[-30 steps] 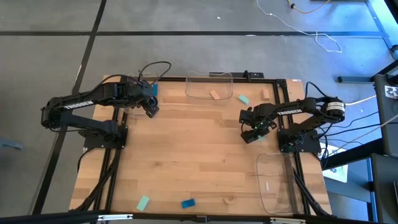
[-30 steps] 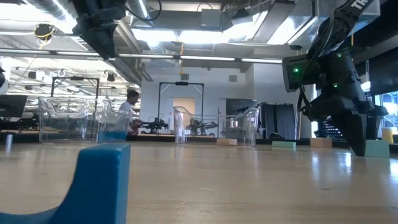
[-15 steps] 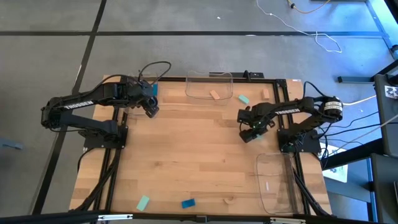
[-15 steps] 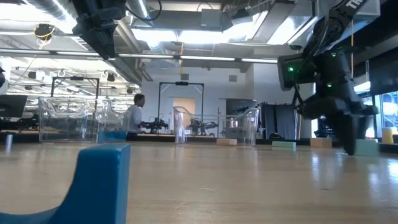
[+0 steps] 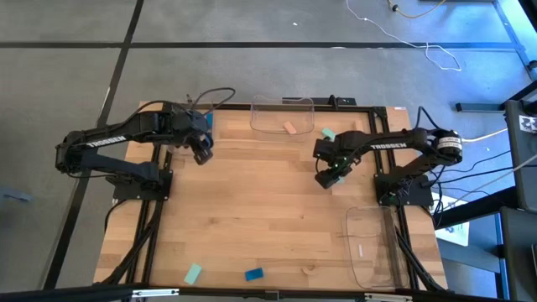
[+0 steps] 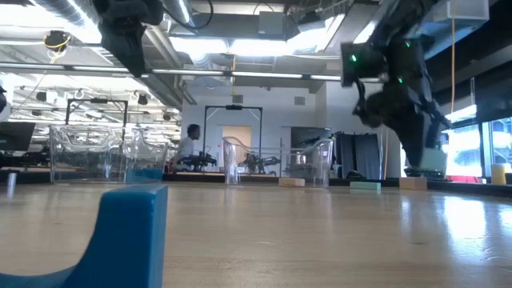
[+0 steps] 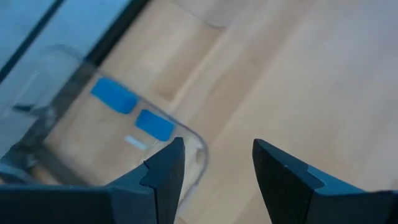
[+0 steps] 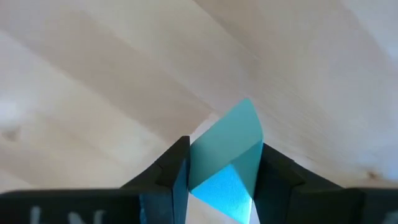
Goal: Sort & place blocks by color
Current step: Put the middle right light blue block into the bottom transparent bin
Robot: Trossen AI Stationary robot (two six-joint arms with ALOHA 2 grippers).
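Note:
My right gripper (image 5: 325, 176) is shut on a pale mint block (image 8: 224, 155) and hangs above the table's middle right; the low view shows it (image 6: 424, 160) off the wood. My left gripper (image 7: 214, 174) is open, high over the rim of a clear tray (image 7: 186, 134) at the far left that holds two blue blocks (image 7: 114, 96). Loose on the table lie a mint block (image 5: 328, 133) and a tan one (image 5: 358, 127) at the far edge. A mint (image 5: 193, 273) and a blue (image 5: 253, 273) block lie at the near edge. My right gripper pinches the mint block between its two fingers (image 8: 171, 168), which come from above and point down. They press on two opposite side faces (image 8: 249, 158). The block is lifted clear of the table and sits turned, with one corner (image 8: 244, 102) jutting past the fingertips.
A clear tray (image 5: 282, 116) at the far centre holds a tan block (image 5: 289, 127). Another clear tray (image 5: 373, 243) lies at the near right. The blue block (image 6: 120, 232) looms close in the low view. A person (image 6: 190, 144) walks in the room behind.
My right gripper has risen from the table with the mint block between its fingers and has moved toward the table's left and slightly toward the far edge. The block, which stood on the wood, is now lifted clear.

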